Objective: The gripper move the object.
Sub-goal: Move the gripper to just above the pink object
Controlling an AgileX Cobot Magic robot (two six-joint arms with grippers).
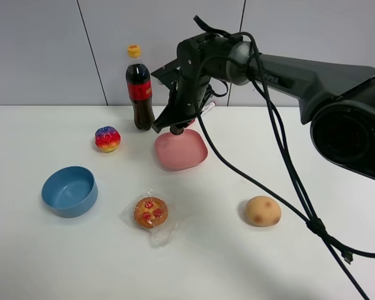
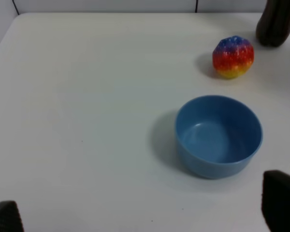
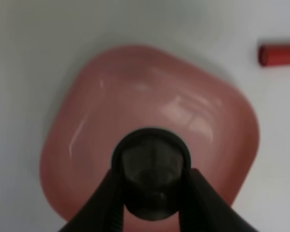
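My right gripper [image 1: 175, 125] reaches in from the right and hangs just above the pink bowl [image 1: 181, 150]. It is shut on the object [image 1: 177, 129], a tiny dark metallic dome. In the right wrist view the object [image 3: 151, 169] sits between the two dark fingers of the right gripper [image 3: 152, 195], over the middle of the pink bowl [image 3: 135, 96]. My left gripper [image 2: 142, 212] is open and empty; only its two fingertips [image 2: 280, 200] show, well above the table near the blue bowl [image 2: 217, 135].
A cola bottle [image 1: 139, 87] stands just behind and left of the pink bowl. A rainbow ball [image 1: 107, 139], a blue bowl [image 1: 69, 191], a wrapped cookie [image 1: 150, 212] and a tan bread-like lump [image 1: 262, 210] lie on the white table. A red cylinder [image 3: 279, 54] lies beside the pink bowl.
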